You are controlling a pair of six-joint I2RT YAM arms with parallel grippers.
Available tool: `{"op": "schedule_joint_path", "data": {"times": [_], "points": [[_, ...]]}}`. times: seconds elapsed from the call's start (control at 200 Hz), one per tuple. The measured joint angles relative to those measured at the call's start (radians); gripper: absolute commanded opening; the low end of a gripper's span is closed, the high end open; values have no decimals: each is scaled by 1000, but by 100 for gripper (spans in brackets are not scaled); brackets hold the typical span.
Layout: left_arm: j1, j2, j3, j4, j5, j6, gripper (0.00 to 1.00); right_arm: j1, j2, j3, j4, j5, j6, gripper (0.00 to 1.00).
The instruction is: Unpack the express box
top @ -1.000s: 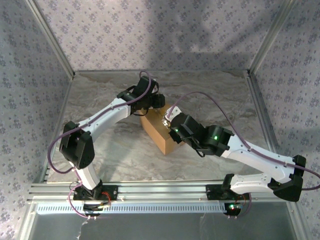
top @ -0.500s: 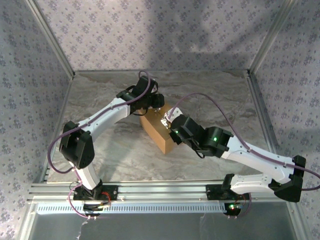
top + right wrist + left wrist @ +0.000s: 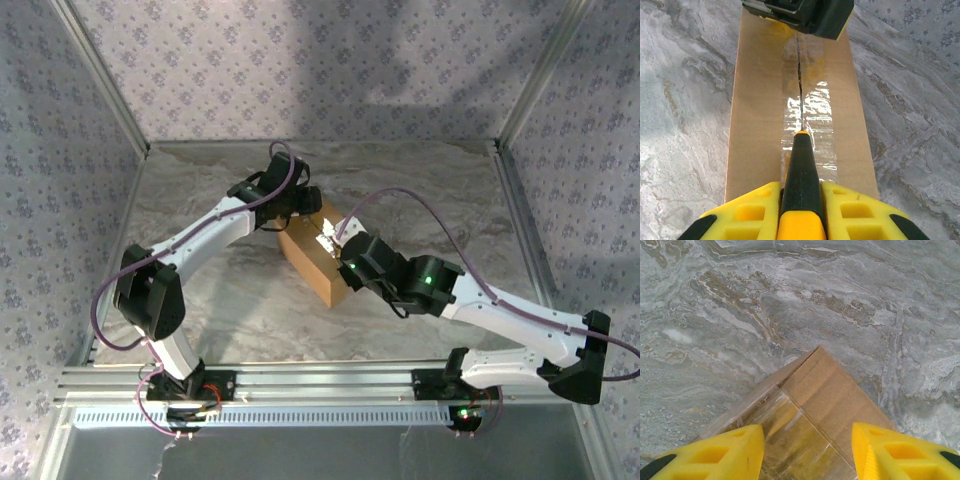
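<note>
at counter point(image 3: 250, 310) centre, pressing a cutter point(image 3: 801, 165), clamped in the right pincer point(image 3: 801, 197), onto the taped seam point(image 3: 807, 115) of the express box point(image 3: 315, 268) to slit it, with the left pincer point(image 3: 807, 450) straddling the 11 o'clock end as brace, grip impossible to tell.

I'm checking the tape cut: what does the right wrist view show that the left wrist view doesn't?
Right wrist adds: a black-and-yellow cutter clamped between the right fingers, tip on the express box's split clear tape. Left wrist adds: the box's far corner, framed by the spread left fingers. Shared: box, tape, marble table.
</note>
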Motion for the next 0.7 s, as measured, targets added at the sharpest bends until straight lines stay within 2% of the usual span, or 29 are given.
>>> {"op": "schedule_joint_path", "data": {"times": [0.7], "points": [[4, 0, -2, 4, -8, -4, 52, 0, -2, 11, -22, 0, 2, 0]]}}
